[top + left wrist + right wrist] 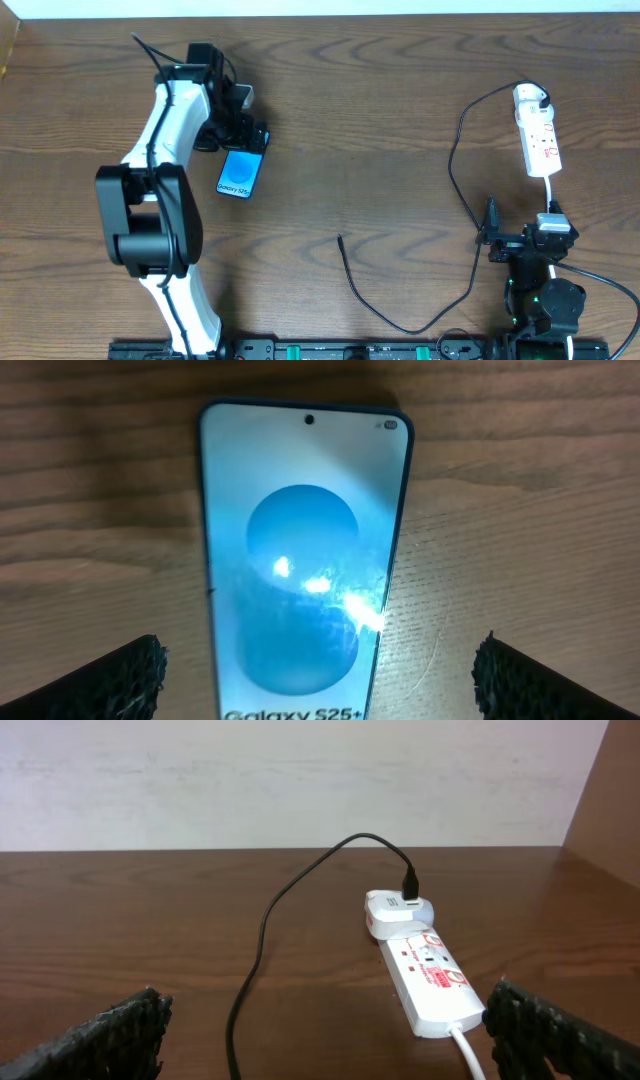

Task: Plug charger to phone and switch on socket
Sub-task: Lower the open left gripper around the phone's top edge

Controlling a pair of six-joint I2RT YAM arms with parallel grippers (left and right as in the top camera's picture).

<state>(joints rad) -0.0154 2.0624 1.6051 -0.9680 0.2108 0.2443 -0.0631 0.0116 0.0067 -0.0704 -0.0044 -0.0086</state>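
You have the phone (238, 174) lying flat on the left part of the worktop (380, 120). Your left hand (238, 143) is right at its far end. Way over on the right lies the power strip (538, 138), with the plug block (530, 97) on its far end. The charger cable (455, 170) runs from that block, bends left and comes toward you. Its tip (341, 239) lies in the middle, well apart from the phone. Your right hand (522, 225) sits just on the near side of the strip.

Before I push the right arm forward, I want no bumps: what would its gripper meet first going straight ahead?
That depends on how high the right gripper is, which is unclear: whether it would meet the near end of the power strip or pass over it can't be told.
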